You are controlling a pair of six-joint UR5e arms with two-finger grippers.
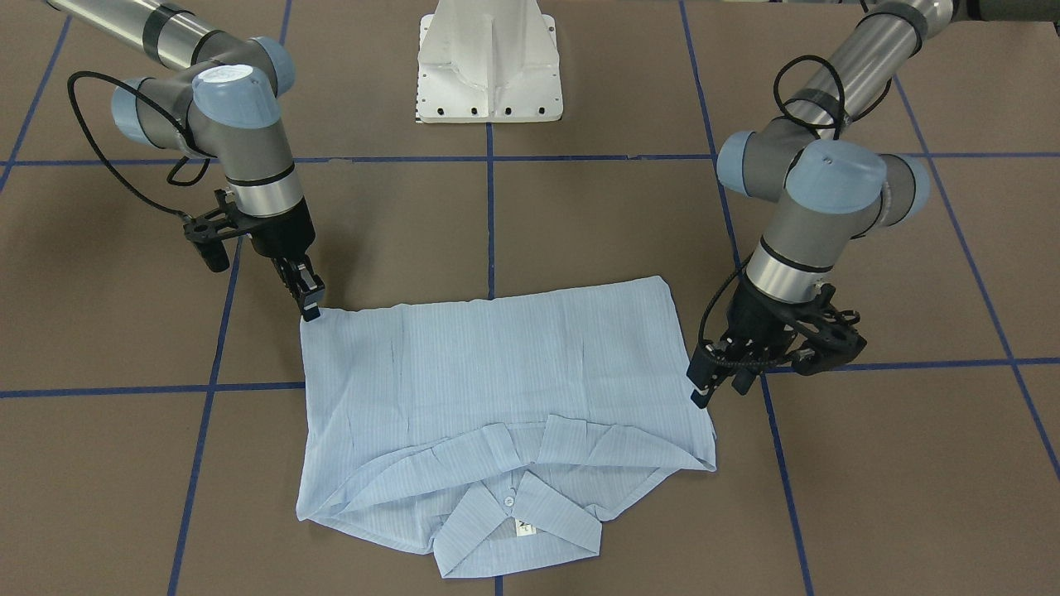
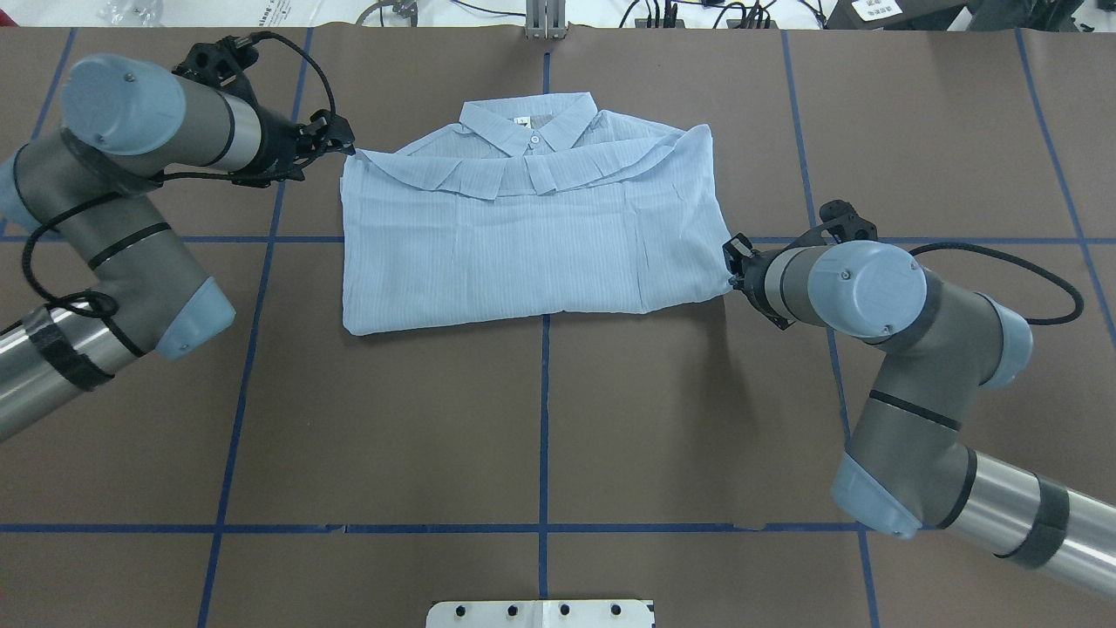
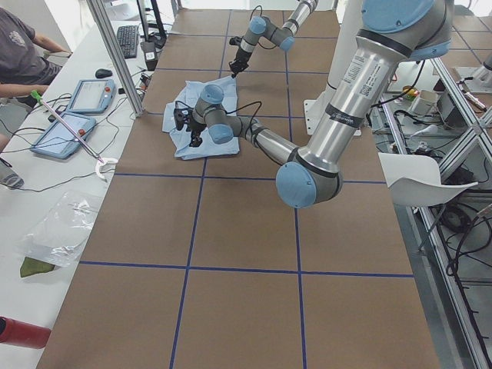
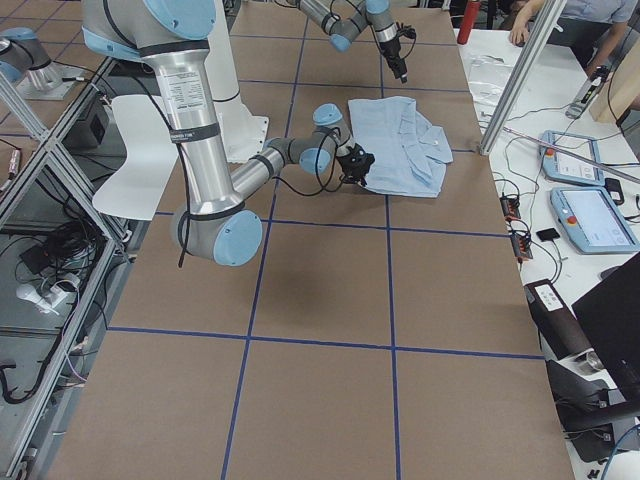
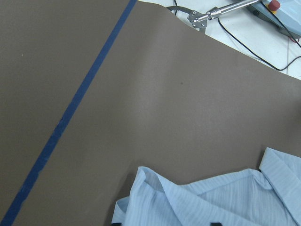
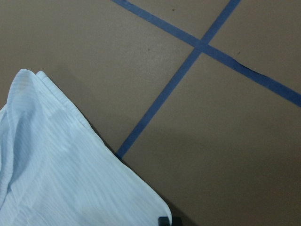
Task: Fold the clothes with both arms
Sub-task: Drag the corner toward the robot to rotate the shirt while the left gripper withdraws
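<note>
Two grey jointed robot arms, silver-tubed
The left arm [image 2: 131, 218] and right arm [image 2: 907, 349] wear light-blue joint caps and black tape bands; black cables loop back from the left black two-finger tool [image 2: 336, 139] and right tool [image 2: 732, 262].

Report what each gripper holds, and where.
Right gripper holds the shirt at its corner away from the collar, left gripper is open above its collar-end edge, holding nothing.

Table [image 2: 436, 419]: brown top, blue tape grid, 1 garment on it.
Pale blue striped shirt [image 2: 532, 235] lies flat, folded into a rough rectangle. Its collar is on the side away from the robot, and it covers 1 crossing of the tape lines [image 2: 543, 419]. White pedestal base [image 1: 490, 62] sits at the robot-side edge, well apart from the shirt.
</note>
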